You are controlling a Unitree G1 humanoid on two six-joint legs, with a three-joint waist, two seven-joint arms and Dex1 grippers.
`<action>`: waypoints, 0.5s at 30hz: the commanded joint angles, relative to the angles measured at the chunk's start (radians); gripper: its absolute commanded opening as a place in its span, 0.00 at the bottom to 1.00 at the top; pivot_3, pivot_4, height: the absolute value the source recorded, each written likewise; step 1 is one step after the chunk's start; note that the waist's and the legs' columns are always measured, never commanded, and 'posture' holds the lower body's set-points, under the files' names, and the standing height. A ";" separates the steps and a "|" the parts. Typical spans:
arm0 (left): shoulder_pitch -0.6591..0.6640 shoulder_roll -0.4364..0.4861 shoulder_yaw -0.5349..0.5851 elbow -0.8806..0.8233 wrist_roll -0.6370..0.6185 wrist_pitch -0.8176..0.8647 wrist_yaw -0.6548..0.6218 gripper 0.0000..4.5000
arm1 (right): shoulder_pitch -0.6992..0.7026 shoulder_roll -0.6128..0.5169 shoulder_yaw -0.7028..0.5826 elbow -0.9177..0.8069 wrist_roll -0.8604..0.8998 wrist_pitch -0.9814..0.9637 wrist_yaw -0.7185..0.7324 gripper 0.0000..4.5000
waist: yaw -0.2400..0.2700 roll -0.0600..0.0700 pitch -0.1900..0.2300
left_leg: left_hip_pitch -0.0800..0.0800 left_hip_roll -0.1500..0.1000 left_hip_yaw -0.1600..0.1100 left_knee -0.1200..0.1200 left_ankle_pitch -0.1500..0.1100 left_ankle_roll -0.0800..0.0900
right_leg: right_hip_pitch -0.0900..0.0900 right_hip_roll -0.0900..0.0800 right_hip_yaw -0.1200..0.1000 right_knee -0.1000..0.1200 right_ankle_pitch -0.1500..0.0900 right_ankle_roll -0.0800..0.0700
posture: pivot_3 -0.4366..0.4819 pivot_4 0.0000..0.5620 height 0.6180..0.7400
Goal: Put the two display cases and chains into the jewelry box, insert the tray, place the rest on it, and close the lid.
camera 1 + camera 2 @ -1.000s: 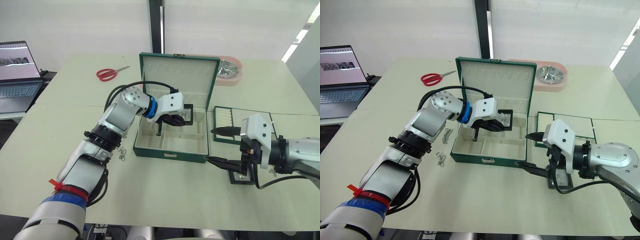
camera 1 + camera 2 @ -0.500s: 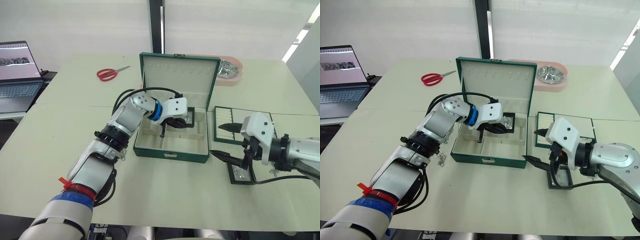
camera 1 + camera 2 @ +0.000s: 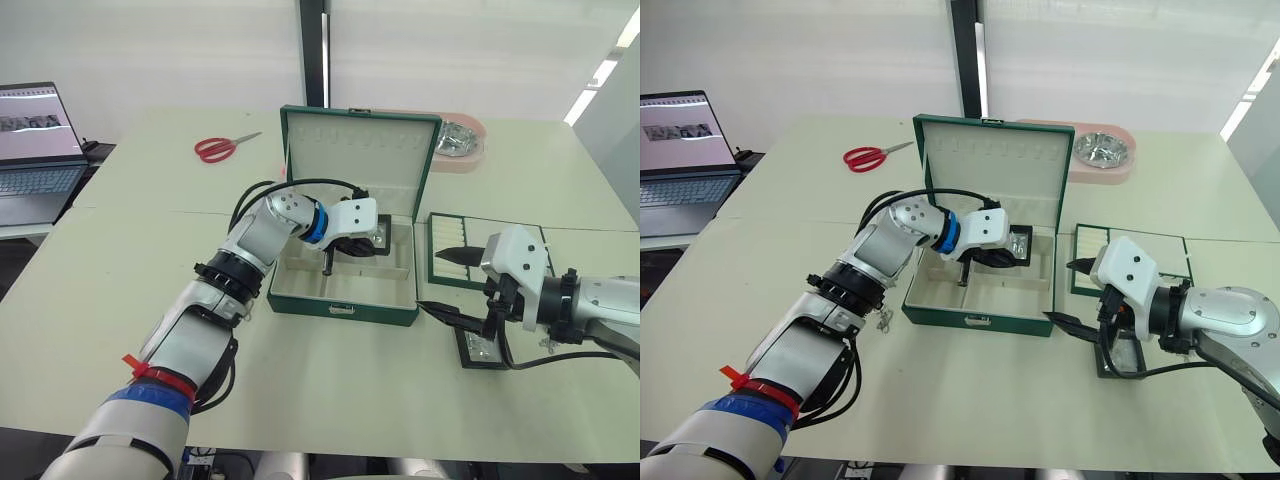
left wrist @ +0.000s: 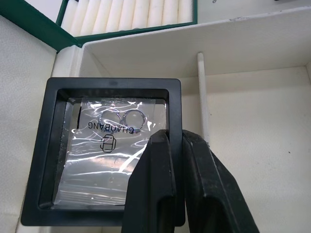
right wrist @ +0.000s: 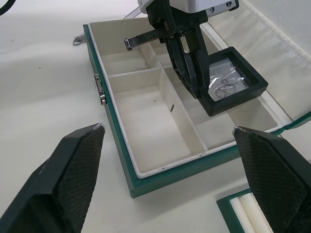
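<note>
The jewelry box [image 3: 340, 311] stands open mid-table, its lid [image 3: 360, 155] upright behind it. My left gripper [image 4: 177, 143] is shut on the edge of one display case [image 4: 112, 145]. It holds that case low over the box's far right compartment [image 3: 372, 238]. The other display case [image 3: 482, 348] lies on the table right of the box, under my right wrist. My right gripper [image 3: 446, 282] is open just off the box's right front corner, with nothing between its fingers. The tray [image 3: 448, 238] with white rolls lies right of the box. Chains [image 3: 883, 318] lie on the table left of the box.
Red scissors [image 3: 222, 147] lie at the back left. A laptop [image 3: 35, 140] sits beyond the table's left edge. A pink dish with metal pieces [image 3: 458, 140] stands behind the lid. A small chain [image 3: 546, 346] lies near my right forearm.
My left gripper has carried the display case a little to the right and lower into the box. My right gripper has shifted slightly and stayed open.
</note>
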 commanded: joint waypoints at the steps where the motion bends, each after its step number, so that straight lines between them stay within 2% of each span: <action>1: 0.021 -0.007 -0.008 -0.060 -0.003 0.046 -0.021 0.01 | -0.005 -0.002 -0.030 -0.020 0.006 -0.013 0.003 1.00 | 0.000 0.000 0.000 | 0.000 0.000 0.000 0.000 0.000 0.000 | 0.000 0.000 0.000 0.000 0.000 0.000 | 0.48 0.27 1.00; 7: 0.048 0.000 -0.005 -0.137 -0.013 0.135 -0.047 0.01 | -0.002 -0.003 -0.028 -0.018 0.002 -0.015 0.005 1.00 | 0.000 0.000 0.000 | 0.000 0.000 -0.001 0.000 0.000 0.000 | 0.000 0.000 0.000 0.000 0.000 0.000 | 0.48 0.27 1.00; 15: 0.038 -0.013 0.001 -0.094 0.005 0.103 0.000 0.01 | -0.003 -0.001 -0.025 -0.016 0.001 -0.016 0.006 1.00 | 0.001 0.000 0.000 | 0.000 0.000 0.000 0.000 0.000 0.000 | 0.000 0.000 0.000 0.000 0.000 0.000 | 0.48 0.27 1.00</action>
